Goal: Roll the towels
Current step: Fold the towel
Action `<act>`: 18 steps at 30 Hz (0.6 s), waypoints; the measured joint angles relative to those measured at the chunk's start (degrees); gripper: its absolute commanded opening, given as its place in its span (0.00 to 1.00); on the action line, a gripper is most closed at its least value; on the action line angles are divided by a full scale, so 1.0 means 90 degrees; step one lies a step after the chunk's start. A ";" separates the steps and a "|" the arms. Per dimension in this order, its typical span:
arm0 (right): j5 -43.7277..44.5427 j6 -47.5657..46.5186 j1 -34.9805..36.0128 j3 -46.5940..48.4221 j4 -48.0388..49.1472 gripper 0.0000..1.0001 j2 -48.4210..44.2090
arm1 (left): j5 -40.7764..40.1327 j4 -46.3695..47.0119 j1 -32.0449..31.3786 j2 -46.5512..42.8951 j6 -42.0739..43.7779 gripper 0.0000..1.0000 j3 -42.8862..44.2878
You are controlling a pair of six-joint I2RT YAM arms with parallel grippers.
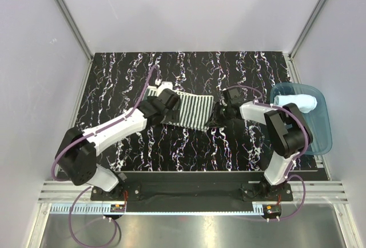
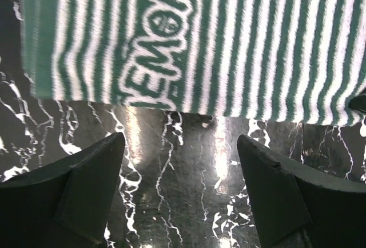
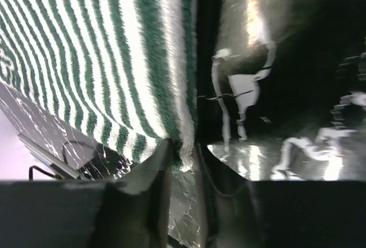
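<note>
The striped towel [image 1: 191, 111] lies long axis left-right (stripes running near-far).

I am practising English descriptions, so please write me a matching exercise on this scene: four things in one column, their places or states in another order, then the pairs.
1 striped towel
2 pale blue towel
3 left gripper
4 right gripper

a rolled, in the blue tray
b open, empty
c lying on the table
d pinching a striped edge

Pairs: 1-c; 2-a; 3-b; 4-d
</note>
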 measured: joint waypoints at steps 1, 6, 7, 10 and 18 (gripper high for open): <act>0.0015 0.0032 0.0075 -0.0007 0.0036 0.23 0.0012 | -0.0002 -0.0005 -0.0068 0.0061 -0.0019 0.84 0.0005; 0.0206 0.0250 0.0772 -0.0141 0.0301 0.23 -0.0036 | 0.0000 -0.0007 -0.0277 0.0226 -0.0104 0.84 0.0010; 0.0260 0.0335 0.0969 -0.0223 0.0357 0.27 -0.0100 | -0.0002 -0.0010 -0.0301 0.0228 -0.0109 0.84 0.0010; 0.0350 0.0614 0.1430 -0.0595 0.0333 0.54 -0.0474 | -0.0027 -0.0002 -0.0347 0.0223 -0.0109 0.84 0.0022; 0.1690 0.0622 0.1515 -0.0512 -0.1591 1.00 -0.2314 | -0.0151 0.0211 -0.0809 -0.0168 0.0192 0.83 -0.0092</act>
